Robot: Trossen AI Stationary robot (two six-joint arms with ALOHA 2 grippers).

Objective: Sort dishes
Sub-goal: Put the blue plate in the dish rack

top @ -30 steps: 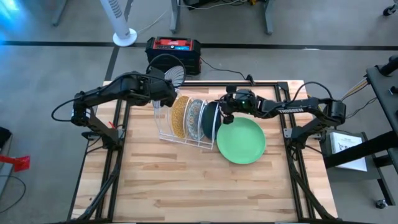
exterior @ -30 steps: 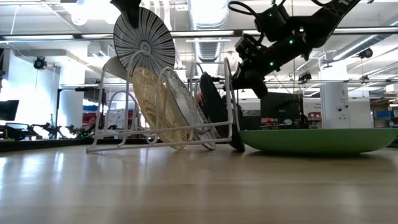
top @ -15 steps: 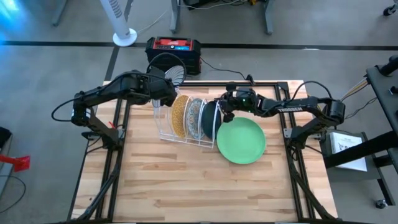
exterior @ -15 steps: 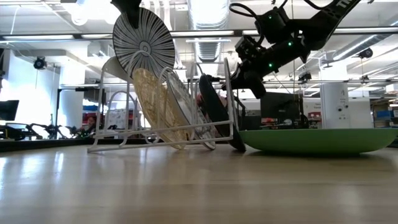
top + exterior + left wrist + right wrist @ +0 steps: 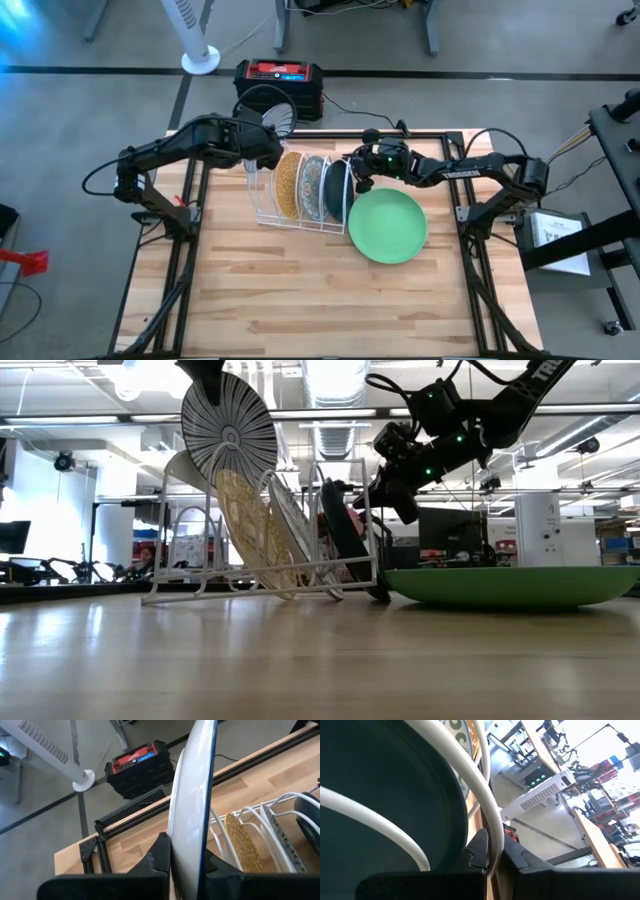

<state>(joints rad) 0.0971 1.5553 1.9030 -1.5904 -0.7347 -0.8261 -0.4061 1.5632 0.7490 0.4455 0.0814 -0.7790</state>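
The wooden tabletop (image 5: 300,290) carries a white wire rack (image 5: 300,190) and, lying flat on it, a green plate (image 5: 388,227). The rack stands between the left claw (image 5: 268,143) and the right claw (image 5: 357,178); the green plate lies just beside the right claw, against the rack's end.

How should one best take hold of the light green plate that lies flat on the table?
Grip the light green plate by its rim, coming from the table's open front side. It lies flat with its upturned edge raised off the wood, so one finger can go under, one over. The rack and dark teal plate crowd its back-left.
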